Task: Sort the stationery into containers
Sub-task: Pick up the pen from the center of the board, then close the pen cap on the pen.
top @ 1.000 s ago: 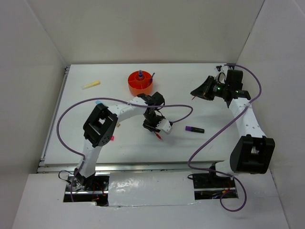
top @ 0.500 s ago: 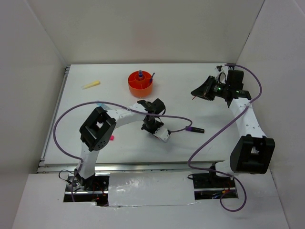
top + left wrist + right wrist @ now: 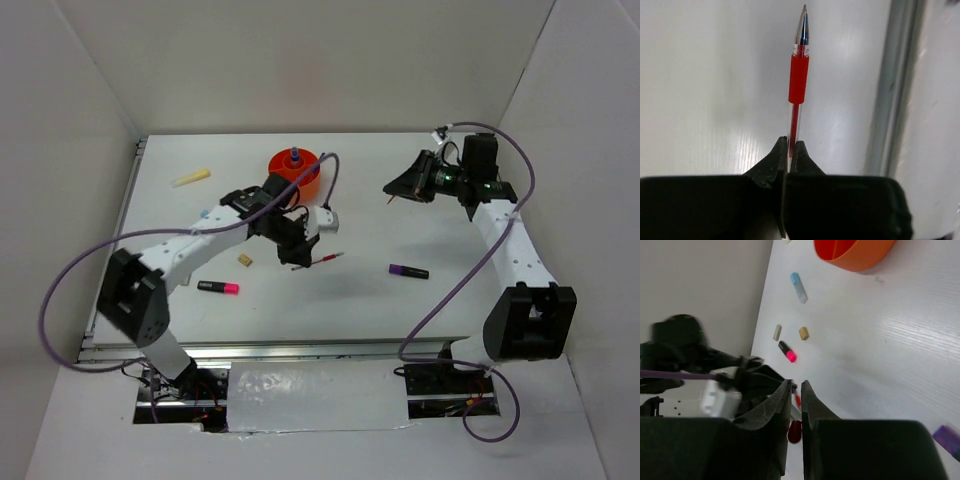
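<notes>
My left gripper is shut on a red thin pen, held above the table with its tip pointing away. My right gripper is raised at the back right. Its jaws are nearly closed on a thin red item, whose end pokes out in the top view. The orange pot stands at the back with items in it. On the table lie a pink-black highlighter, a purple-black marker, a tan eraser, a yellow stick and a blue strip.
White walls enclose the table on three sides. A metal rail runs along the left edge, and a rail shows in the left wrist view. Purple cables loop over both arms. A second tan piece lies beside the eraser.
My left arm has closed on the red pen and risen with it in its jaws, uncovering the highlighter. My right gripper has shifted a little left and back.
</notes>
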